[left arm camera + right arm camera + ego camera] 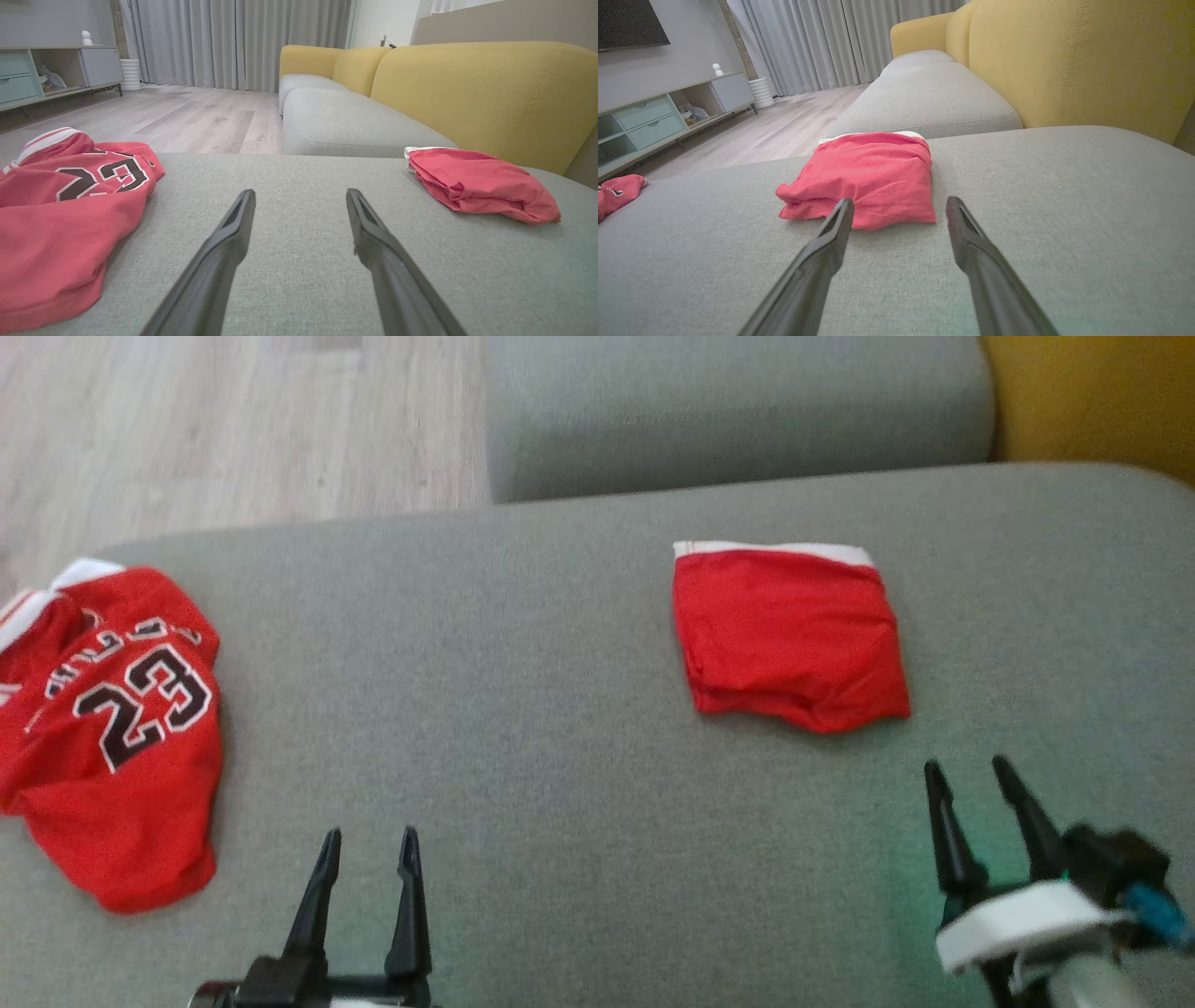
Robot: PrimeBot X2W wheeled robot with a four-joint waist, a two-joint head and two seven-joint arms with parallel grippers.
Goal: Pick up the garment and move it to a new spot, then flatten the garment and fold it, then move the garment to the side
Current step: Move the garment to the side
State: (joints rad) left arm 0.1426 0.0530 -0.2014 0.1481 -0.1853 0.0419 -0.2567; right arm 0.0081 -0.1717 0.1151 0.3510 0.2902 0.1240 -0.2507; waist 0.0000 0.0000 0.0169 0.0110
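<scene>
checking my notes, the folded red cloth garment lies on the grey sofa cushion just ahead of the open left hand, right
Wrong hand: the folded red cloth garment lies on the grey sofa cushion just ahead of the open right hand, per the right wrist view.

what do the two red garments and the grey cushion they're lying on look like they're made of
Folded red garment: thin, soft, matte cloth, perhaps cotton or polyester; it creases and bunches at the edges.
Red jersey: similar light fabric slumping in loose folds, with black-and-white numerals seemingly applied on top.
Grey cushion: coarse woven upholstery, matte, its fine weave grain visible up close.
</scene>
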